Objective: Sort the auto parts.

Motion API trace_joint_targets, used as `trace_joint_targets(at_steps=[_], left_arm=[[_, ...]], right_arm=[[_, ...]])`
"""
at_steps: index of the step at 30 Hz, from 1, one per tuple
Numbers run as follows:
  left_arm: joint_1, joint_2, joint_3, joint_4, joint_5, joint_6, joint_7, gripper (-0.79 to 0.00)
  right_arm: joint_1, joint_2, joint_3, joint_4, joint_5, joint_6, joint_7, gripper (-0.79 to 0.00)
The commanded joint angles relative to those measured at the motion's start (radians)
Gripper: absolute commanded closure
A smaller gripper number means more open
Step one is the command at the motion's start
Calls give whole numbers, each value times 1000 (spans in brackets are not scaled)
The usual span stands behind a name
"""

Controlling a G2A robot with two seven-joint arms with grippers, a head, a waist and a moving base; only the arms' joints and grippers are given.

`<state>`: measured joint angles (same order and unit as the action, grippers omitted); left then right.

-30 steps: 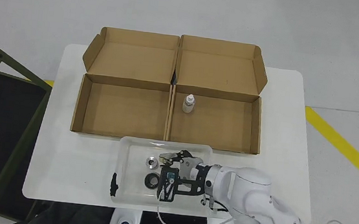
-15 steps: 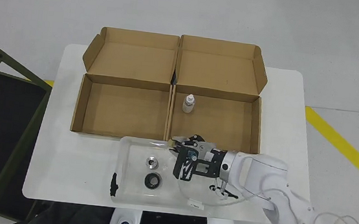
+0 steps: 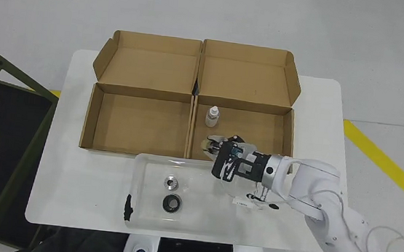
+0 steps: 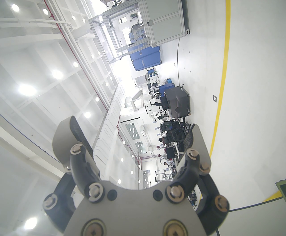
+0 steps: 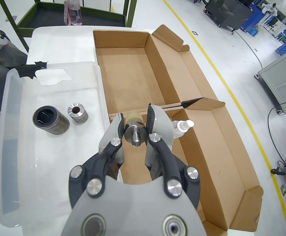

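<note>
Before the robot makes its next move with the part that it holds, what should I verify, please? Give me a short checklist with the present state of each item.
1. Grip: the right hand is shut on the threaded part, both fingers on it: ok.
2. Part is out of the clear bin: ok, it hangs over the right box, near its front wall.
3. Bare floor in that box for the drop: ok.
4. Room between the fingers and the white bottle: ok.
5. The left hand is open and pointed away from the table: ok.
</note>
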<state>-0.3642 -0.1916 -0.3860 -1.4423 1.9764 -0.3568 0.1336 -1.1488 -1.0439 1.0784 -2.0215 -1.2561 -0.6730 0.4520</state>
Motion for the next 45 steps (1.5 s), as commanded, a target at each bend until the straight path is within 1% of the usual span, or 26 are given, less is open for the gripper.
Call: trace_joint_targets(at_steps=[1,10,20,34,45], left_arm=[[0,0,0,0,0,0,0,-785],[0,0,0,0,0,0,0,-785],[0,0,0,0,0,0,0,-785],[0,0,0,0,0,0,0,-785],[0,0,0,0,0,0,0,-785]], right_arm=[[10,-1,0,11,7,-1,6,0],[68,-6,2,87,32,-11,33,0],[147,-14,-21,194,28,-24,76,0],[263,-38,-104,372,-6,-30,133,0],[342,-65,-179,471,-34,-20,160,0]])
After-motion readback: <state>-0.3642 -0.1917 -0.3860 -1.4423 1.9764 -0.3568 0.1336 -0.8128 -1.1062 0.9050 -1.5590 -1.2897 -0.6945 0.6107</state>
